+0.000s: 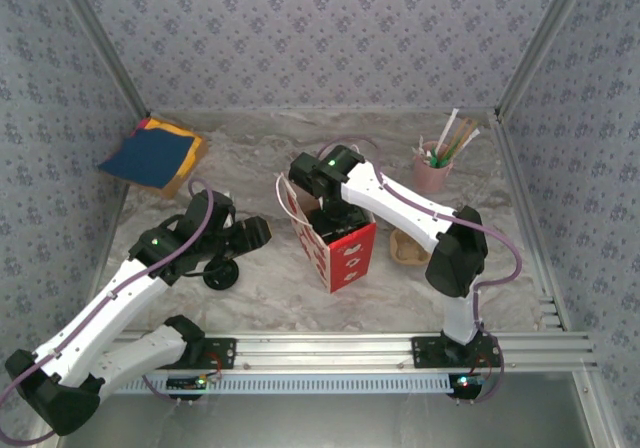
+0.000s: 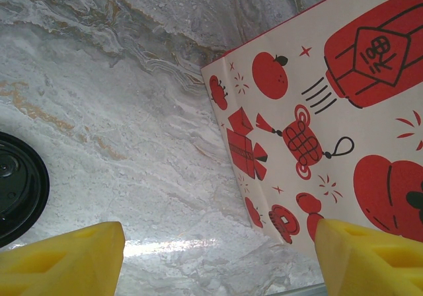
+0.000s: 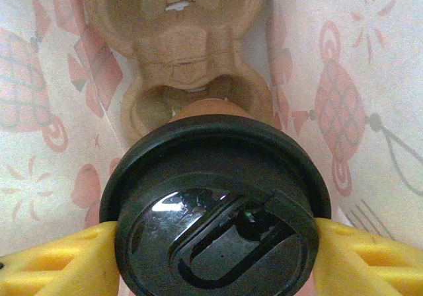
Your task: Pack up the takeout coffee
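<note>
Top view: the right claw (image 1: 326, 208) dips into the red-printed bag (image 1: 340, 253) on the bench (image 1: 250, 153); left wrist: the left claw (image 2: 218, 256) gapes wide and empty beside the bag, whose lantern character is illegible; right wrist: the right claw clasps the takeout coffee (image 3: 215, 210) by its black lid, above the pulp carrier (image 3: 178, 38) inside the bag.

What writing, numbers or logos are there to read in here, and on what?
Nothing reads clearly.
Paper bag: characters in the diamond on its printed red lantern, too stylised to make out.
Black lid: no legible lettering.
</note>
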